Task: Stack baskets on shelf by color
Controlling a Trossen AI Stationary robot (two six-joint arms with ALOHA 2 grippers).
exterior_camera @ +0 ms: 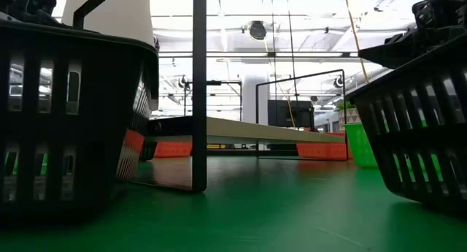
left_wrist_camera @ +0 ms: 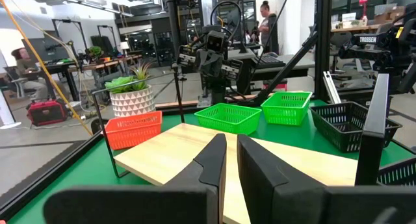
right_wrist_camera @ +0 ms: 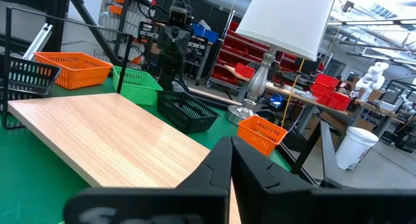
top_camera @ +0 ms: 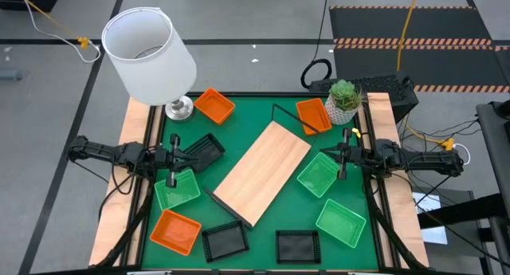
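The shelf (top_camera: 263,173), a light-wood board on a thin dark frame, lies slantwise at the mat's middle. Orange baskets sit at the far side (top_camera: 213,106), by the plant (top_camera: 312,115) and at the near left (top_camera: 175,231). Green baskets rest at the left (top_camera: 177,190) and right (top_camera: 319,174) (top_camera: 340,222). One black basket (top_camera: 205,150) lies tilted left of the shelf, and two more (top_camera: 223,241) (top_camera: 297,245) sit at the near edge. My left gripper (top_camera: 187,157) (left_wrist_camera: 231,149) hovers shut beside the tilted black basket. My right gripper (top_camera: 331,154) (right_wrist_camera: 231,149) hovers shut over the right green basket's far edge.
A white-shaded lamp (top_camera: 150,45) stands at the far left corner and a potted plant (top_camera: 343,100) at the far right. Wooden side rails (top_camera: 381,147) flank the green mat (top_camera: 263,108). In the low view, black baskets (exterior_camera: 66,113) (exterior_camera: 416,128) loom close on both sides.
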